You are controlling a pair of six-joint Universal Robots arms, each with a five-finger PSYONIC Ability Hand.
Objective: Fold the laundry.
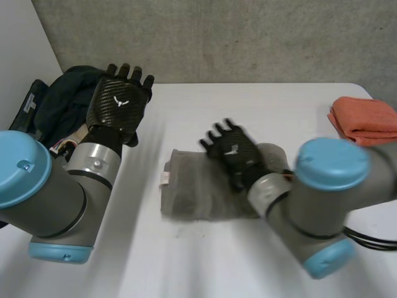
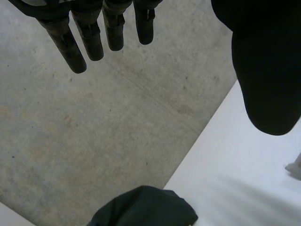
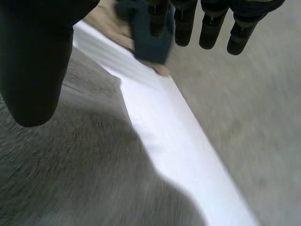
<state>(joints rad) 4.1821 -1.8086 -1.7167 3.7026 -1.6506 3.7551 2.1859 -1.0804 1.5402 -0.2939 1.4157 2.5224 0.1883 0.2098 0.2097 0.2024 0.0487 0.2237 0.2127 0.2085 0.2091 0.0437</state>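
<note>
The grey cloth (image 1: pixel 192 195) lies near the middle of the worktop (image 1: pixel 248 105), already doubled into a rough rectangle, with a pale tag at its 9 o'clock edge. The right hand (image 1: pixel 232 152) is over the cloth's 2 o'clock corner, palm down. In the right wrist view its fingers (image 3: pixel 210 30) are straight and spread and the thumb stands well apart from them, holding nothing. That reads as a hand placed to smooth or press the fold rather than to pick it up. The hand and cloth are smeared here, so I cannot tell whether the palm touches the fabric or hovers just above it.

The left hand (image 1: pixel 119 99) is raised at 10 o'clock, above the dark pile (image 1: pixel 59 105) of unfolded garments at that corner. Its fingers (image 2: pixel 89 40) hang straight and wide with nothing between them and the thumb. It is probably parked clear of the fold, or poised near the next item.

An orange towel (image 1: pixel 366 118) sits folded at 2 o'clock, well apart from both hands, apparently finished.

The right arm covers the grey cloth's 4 o'clock part, so the squareness of the fold is unclear. The dark pile is partly hidden behind the left arm and cut off at the edge, so how many garments it holds cannot be made out.
</note>
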